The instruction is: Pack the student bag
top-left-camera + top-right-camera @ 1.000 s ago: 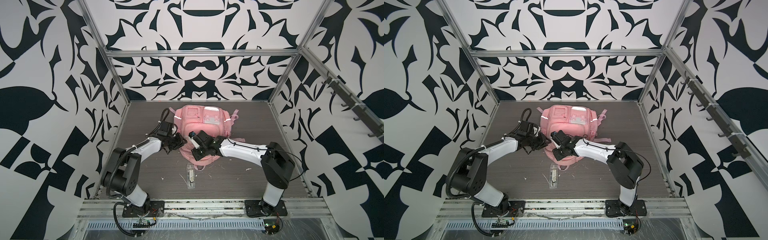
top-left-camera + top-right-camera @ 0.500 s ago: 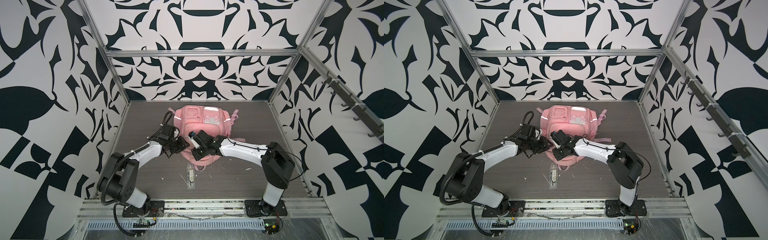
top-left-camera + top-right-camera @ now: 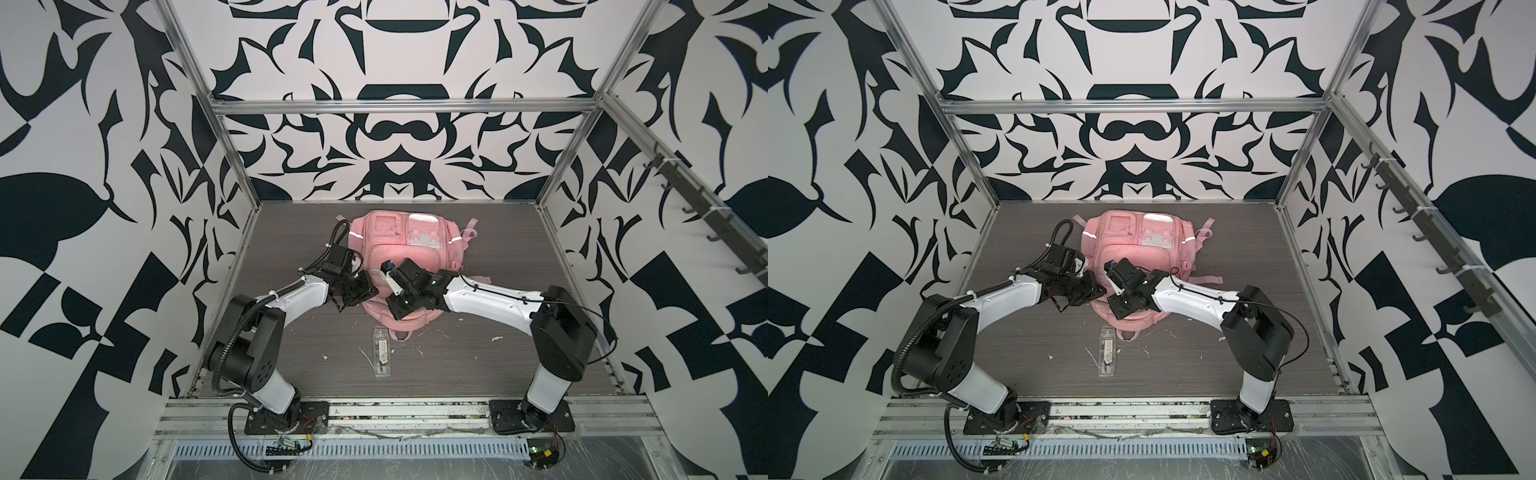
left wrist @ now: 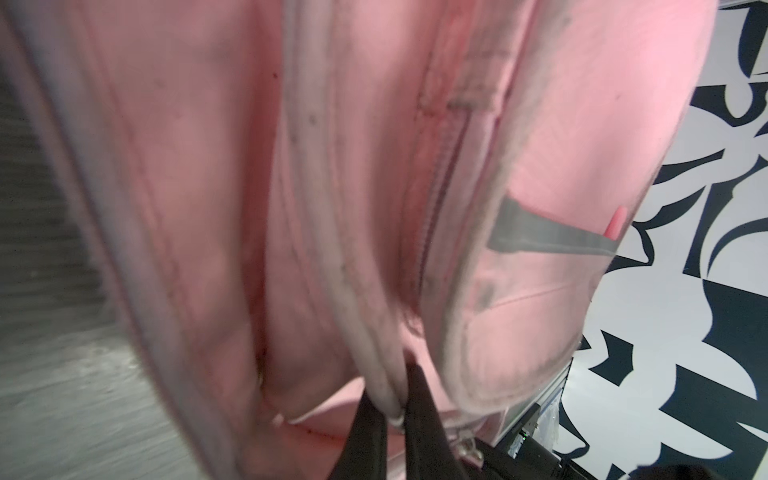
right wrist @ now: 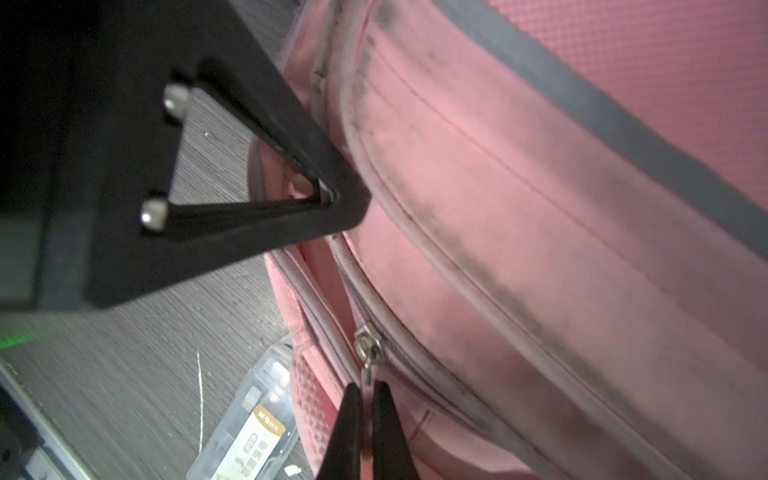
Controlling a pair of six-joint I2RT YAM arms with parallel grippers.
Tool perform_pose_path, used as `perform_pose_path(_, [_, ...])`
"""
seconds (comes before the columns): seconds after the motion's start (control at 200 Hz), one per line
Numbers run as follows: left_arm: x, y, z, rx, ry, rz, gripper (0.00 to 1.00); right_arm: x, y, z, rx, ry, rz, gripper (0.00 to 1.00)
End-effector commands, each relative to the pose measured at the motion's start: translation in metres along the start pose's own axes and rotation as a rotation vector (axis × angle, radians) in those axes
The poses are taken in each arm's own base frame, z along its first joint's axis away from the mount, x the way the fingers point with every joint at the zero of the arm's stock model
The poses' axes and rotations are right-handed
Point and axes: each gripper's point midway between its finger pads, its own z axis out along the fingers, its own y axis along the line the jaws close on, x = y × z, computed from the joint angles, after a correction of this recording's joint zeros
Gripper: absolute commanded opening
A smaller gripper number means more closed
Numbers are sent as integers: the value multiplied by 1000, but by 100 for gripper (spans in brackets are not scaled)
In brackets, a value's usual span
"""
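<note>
Opening the zip seems the step in hand — right gripper point(image 5: 365, 399) pinching the zip pull point(image 5: 368, 347), left gripper point(image 4: 392, 401) clamped on the piping point(image 4: 361, 332) of the student bag point(image 3: 399, 249), which lies between them. Next, draw the pull along while the left braces. Bag contents hidden — a clear case point(image 5: 249, 419) lies outside, near the right gripper.
</note>
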Motion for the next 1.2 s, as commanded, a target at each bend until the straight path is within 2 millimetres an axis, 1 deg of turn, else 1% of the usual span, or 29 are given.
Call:
perform_pose_path(0.0, [-23,11,-6,-28,-49,19,5,-1,-18,-30,27,-37,16,0])
perform_pose_path(0.175, [-48,22,-20,-21,-91,-11,5,12,-57,-43,82,-40,87,0])
perform_pose_path(0.26, [-58,27,-24,-24,-104,-18,5,17,-76,-48,109,-45,124,0])
perform_pose_path(0.345, [-68,30,-25,-27,-114,-28,5,18,-83,-50,118,-50,138,0])
perform_pose_path(0.455, [-82,31,-23,-22,-127,-47,5,18,-84,-46,119,-44,146,0])
perform_pose_path(0.625, [-103,20,-14,4,-124,-50,6,9,-69,-36,71,-48,142,0])
perform_pose_path(0.705, [-110,16,-12,9,-125,-51,9,3,-59,-32,52,-51,126,0])
perform_pose_path(0.745, [-112,14,-11,12,-126,-49,15,0,-53,-30,43,-50,120,0])
perform_pose_path(0.805, [-113,11,-12,22,-126,-48,30,-6,-41,-27,19,-55,108,0])
perform_pose_path(0.855, [-111,12,-13,24,-123,-51,38,-10,-29,-24,-3,-56,93,0])
perform_pose_path(0.915, [-107,10,-16,34,-122,-54,45,-16,-16,-21,-12,-61,66,0])
perform_pose_path(0.99, [-99,8,-24,43,-127,-49,51,-20,-5,-14,-21,-56,44,0])
perform_pose_path(1.07, [-88,7,-33,48,-122,-43,54,-21,3,-10,-34,-52,32,0])
perform_pose_path(1.195, [-71,8,-41,49,-104,-45,55,-21,8,-7,-47,-48,22,0])
